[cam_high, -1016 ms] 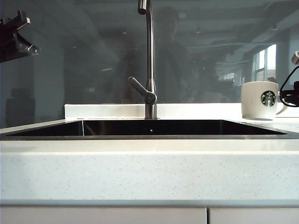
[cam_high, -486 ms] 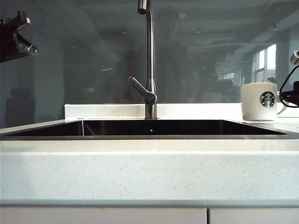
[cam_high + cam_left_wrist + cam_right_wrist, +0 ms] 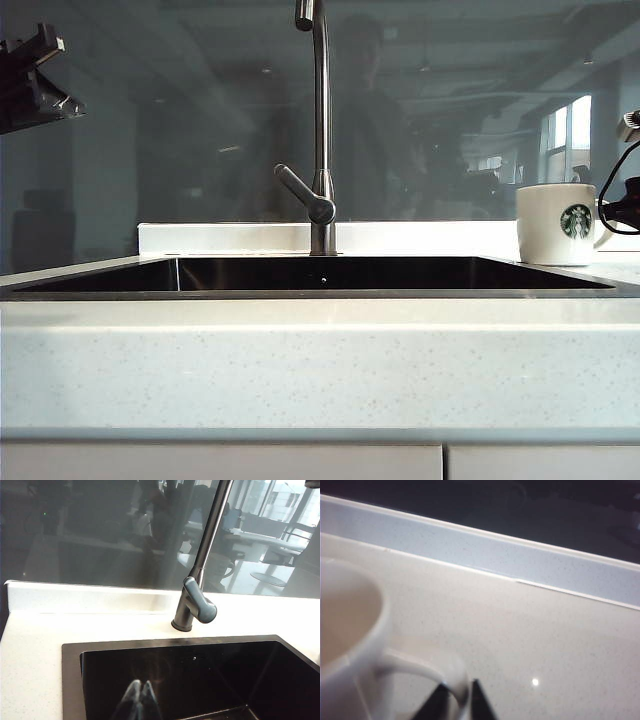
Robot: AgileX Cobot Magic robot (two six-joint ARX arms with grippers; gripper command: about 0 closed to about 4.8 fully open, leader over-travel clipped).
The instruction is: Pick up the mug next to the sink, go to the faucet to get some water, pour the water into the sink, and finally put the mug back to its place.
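The white mug (image 3: 555,225) with the green logo stands on the counter right of the sink (image 3: 300,294). At the frame's right edge my right gripper (image 3: 625,205) sits by its handle. In the right wrist view the mug (image 3: 350,630) is close, and the right gripper (image 3: 457,687) has its jaws slightly apart, open, with the handle (image 3: 420,672) between the fingertips. The faucet (image 3: 321,120) rises behind the sink; no water shows. My left gripper (image 3: 141,682) is shut and empty above the dark basin, and it hangs high at the left (image 3: 40,75) in the exterior view.
A low white backsplash ledge (image 3: 230,238) runs behind the sink under a dark reflective glass wall. The faucet's lever (image 3: 300,190) angles out to the left. Pale speckled counter (image 3: 320,370) lies in front of the basin and around the mug (image 3: 545,630).
The mug has sunk a little onto the counter and its logo has turned slightly. The right jaws have parted around the handle. The left arm has not moved.
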